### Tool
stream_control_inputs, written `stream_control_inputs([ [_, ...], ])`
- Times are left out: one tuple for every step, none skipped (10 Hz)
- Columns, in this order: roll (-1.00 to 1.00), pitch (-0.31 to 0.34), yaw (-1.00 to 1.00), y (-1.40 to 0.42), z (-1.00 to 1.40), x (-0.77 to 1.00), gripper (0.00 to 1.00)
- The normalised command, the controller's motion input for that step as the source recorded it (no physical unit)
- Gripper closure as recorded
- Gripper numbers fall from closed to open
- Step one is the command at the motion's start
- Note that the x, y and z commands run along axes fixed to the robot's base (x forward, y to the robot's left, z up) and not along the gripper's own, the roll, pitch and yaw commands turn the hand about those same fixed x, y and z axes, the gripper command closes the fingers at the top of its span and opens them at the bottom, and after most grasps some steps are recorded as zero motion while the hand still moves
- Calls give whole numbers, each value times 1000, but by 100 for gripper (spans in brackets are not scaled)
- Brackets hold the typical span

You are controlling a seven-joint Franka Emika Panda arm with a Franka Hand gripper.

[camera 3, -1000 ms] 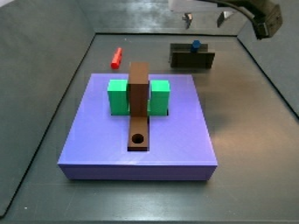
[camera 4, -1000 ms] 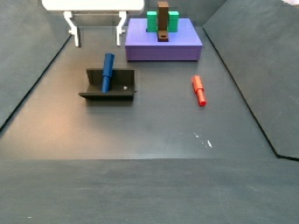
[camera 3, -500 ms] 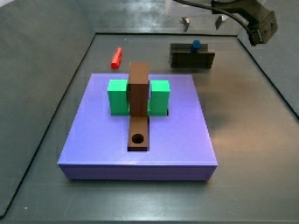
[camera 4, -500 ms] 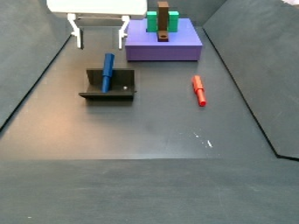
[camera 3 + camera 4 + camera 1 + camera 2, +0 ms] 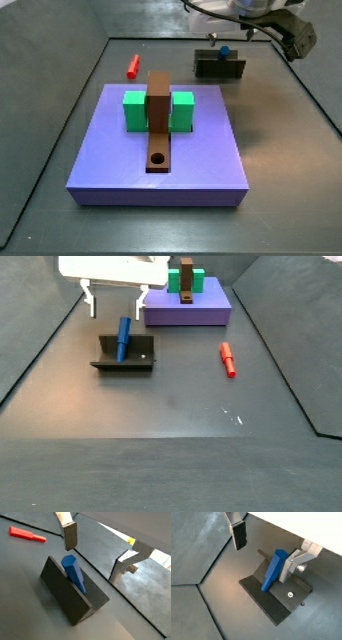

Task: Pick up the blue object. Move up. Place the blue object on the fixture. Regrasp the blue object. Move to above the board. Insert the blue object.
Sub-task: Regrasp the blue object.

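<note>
The blue object (image 5: 123, 338) is a short blue peg leaning in the slot of the dark fixture (image 5: 123, 360); in the side view its tip (image 5: 223, 48) sticks up out of the fixture (image 5: 219, 68). My gripper (image 5: 116, 302) hangs open just above it, a finger on each side. Both wrist views show the peg (image 5: 75, 573) (image 5: 272, 571) below the open gripper (image 5: 97, 552) (image 5: 264, 551), closer to one finger (image 5: 292, 564) than to the other. Nothing is held. The purple board (image 5: 201, 160) lies apart from the fixture.
On the board stand two green blocks (image 5: 135, 110) and a long brown bar (image 5: 159, 120) with a round hole near its end. A red peg (image 5: 227, 358) (image 5: 132, 66) lies on the floor beside the fixture. Dark walls enclose the floor.
The open gripper has come down toward the fixture and the blue peg. The peg, fixture, red peg and board have not moved.
</note>
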Motion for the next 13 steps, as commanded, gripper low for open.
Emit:
stream_control_inputs([
  [43, -277, 0, -37, -200, 0, 0],
  [29, -249, 0, -40, -211, 0, 0],
  [97, 0, -43, -23, -131, 66, 0],
  [106, -57, -71, -29, -234, 71, 0],
  [257, -23, -71, -34, -249, 63, 0],
  [429, 0, -137, -34, -291, 89, 0],
  [403, 0, -131, -9, -303, 43, 0],
  [303, 0, -63, 0, -217, 0, 0],
  [183, 0, 0, 0, -23, 0, 0],
  [157, 31, 0, -31, 0, 40, 0],
  [186, 23, 0, -40, 0, 20, 0],
  [237, 0, 0, -80, 0, 6, 0],
  [349, 6, 0, -89, -63, 26, 0],
])
